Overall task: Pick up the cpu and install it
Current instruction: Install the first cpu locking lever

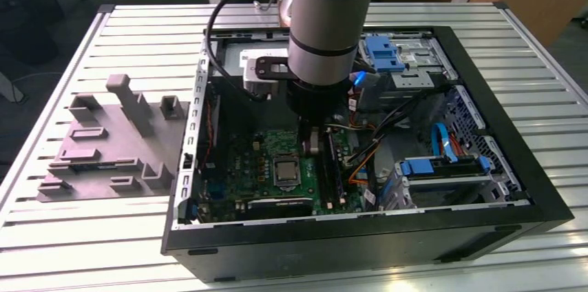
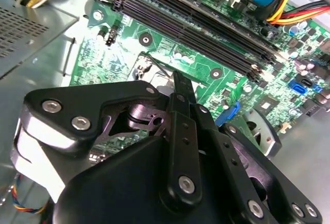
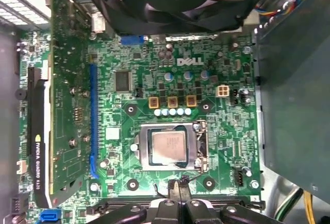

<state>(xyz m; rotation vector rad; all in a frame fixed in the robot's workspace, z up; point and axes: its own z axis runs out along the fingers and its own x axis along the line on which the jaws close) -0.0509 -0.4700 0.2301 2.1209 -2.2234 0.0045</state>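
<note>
Cpu [image 3: 167,147] sits in its socket [image 3: 197,149] on the board [image 3: 227,121]. Gripper [image 3: 178,187] hovers just beside the socket, fingers pinched together, holding nothing.

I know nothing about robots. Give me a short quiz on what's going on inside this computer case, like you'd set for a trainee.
1. True or false: the cpu lies on the grey holder outside the case.
2. In the first wrist view, the hand is nearest to: A) the fan, B) the cpu socket, C) the graphics card.
3. What colour is the motherboard?

Key:
1. False. It sits in the cpu socket on the motherboard.
2. B.
3. Green.
</note>
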